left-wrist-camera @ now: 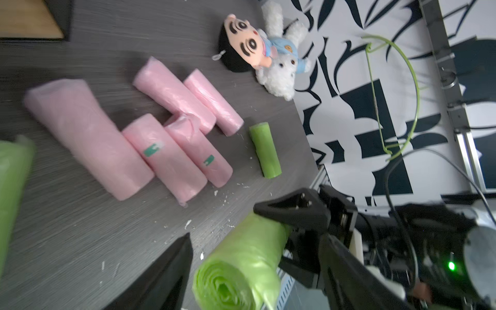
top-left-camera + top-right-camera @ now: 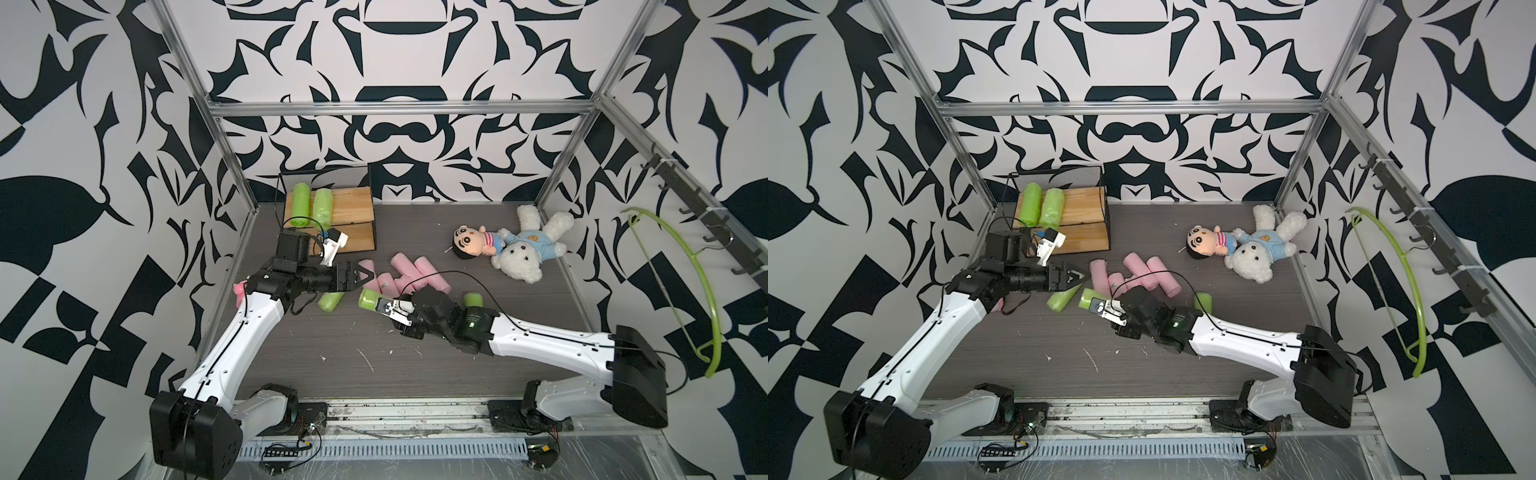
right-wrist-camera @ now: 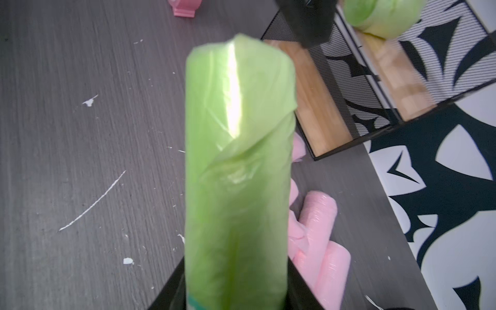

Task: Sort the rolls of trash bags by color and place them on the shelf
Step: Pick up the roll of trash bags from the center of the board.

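My right gripper (image 2: 388, 309) (image 3: 236, 295) is shut on a lime-green roll (image 2: 368, 300) (image 3: 236, 161), held off the table with its free end pointing left. My left gripper (image 2: 365, 276) (image 1: 255, 241) is open just beyond that end, and in the left wrist view the roll (image 1: 241, 263) shows between its fingers without touching them. Two green rolls (image 2: 301, 205) (image 2: 323, 208) lie on the top board of the shelf (image 2: 353, 203). Another green roll (image 2: 330, 301) lies under my left arm, and one more (image 2: 473, 300) beside my right arm. Several pink rolls (image 2: 415, 274) (image 1: 166, 150) are clustered mid-table.
A boy doll (image 2: 473, 243) and a white bear (image 2: 523, 249) lie at the back right. A pink clock (image 2: 239, 291) sits behind my left arm. A green hanger (image 2: 690, 291) hangs on the right wall's hooks. Metal posts frame the table's corners.
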Robot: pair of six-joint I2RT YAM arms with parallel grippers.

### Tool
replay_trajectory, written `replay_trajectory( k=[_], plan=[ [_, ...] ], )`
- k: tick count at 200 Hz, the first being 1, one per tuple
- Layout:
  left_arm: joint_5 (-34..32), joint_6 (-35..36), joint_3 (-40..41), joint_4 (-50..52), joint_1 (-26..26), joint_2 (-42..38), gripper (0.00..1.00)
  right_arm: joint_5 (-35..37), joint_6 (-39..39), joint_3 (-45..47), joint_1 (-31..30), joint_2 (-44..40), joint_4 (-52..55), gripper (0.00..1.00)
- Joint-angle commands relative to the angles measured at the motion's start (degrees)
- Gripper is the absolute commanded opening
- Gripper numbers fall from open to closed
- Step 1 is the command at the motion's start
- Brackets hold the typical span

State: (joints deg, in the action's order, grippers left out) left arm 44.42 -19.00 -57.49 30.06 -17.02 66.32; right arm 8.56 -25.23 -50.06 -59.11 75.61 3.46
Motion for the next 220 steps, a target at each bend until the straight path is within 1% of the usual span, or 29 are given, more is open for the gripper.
replay_trajectory(
  k=[1,26,28,30,40,61,94,97,124,178,194,204,210,220],
  plan=[
    [5.55,4.53,-0.04,3.71,-1.18,1.36,0.83,-0.98,0.42,0.73,1.55,-4.02,-6.02,0.33],
    [9.53,5.45,-0.64,4.28,-2.55,3.55,0.84,-1.89,-0.68,0.93,1.72,-6.01,-6.10,0.33],
    [9.65,5.57,-0.70,4.36,-2.75,3.70,0.88,-2.08,-0.76,0.93,1.72,-6.14,-6.10,0.33],
    [9.77,5.74,-0.76,4.49,-2.98,3.87,0.88,-2.24,-0.82,0.89,1.72,-6.30,-6.06,0.33],
    [10.25,6.38,-1.24,4.74,-3.98,4.53,0.89,-3.11,-0.79,0.85,1.72,-6.87,-5.94,0.33],
    [11.91,6.61,-2.17,4.53,-5.43,5.77,0.89,-4.30,-1.09,0.58,1.72,-7.32,-4.90,0.33],
    [13.73,6.52,-2.24,3.73,-5.84,6.27,0.86,-6.25,-1.31,0.80,1.72,-7.91,-3.96,0.32],
    [13.83,6.51,-2.25,3.63,-5.90,6.26,0.82,-6.39,-1.30,0.84,1.72,-8.03,-3.87,0.32],
    [14.72,6.61,-2.34,3.62,-6.27,6.27,0.70,-6.54,-1.39,0.50,1.71,-8.17,-3.08,0.32],
    [14.98,6.88,-2.50,4.13,-6.45,6.08,0.40,-5.92,-1.31,-0.78,1.72,-7.61,-1.60,0.32],
    [15.10,6.45,-2.69,3.87,-6.45,5.93,0.26,-5.44,-1.05,-0.96,1.72,-7.72,-1.02,0.33],
    [14.87,5.62,-2.59,3.35,-6.43,5.60,0.19,-5.17,-0.51,-1.10,1.72,-7.94,-0.75,0.35],
    [14.50,5.10,-2.47,2.81,-6.45,5.28,0.17,-4.93,-0.03,-1.32,1.74,-7.97,-0.46,0.37],
    [13.54,3.87,-2.10,1.57,-6.44,4.38,0.15,-4.35,0.63,-1.76,1.72,-8.07,0.39,0.47]
  ],
)
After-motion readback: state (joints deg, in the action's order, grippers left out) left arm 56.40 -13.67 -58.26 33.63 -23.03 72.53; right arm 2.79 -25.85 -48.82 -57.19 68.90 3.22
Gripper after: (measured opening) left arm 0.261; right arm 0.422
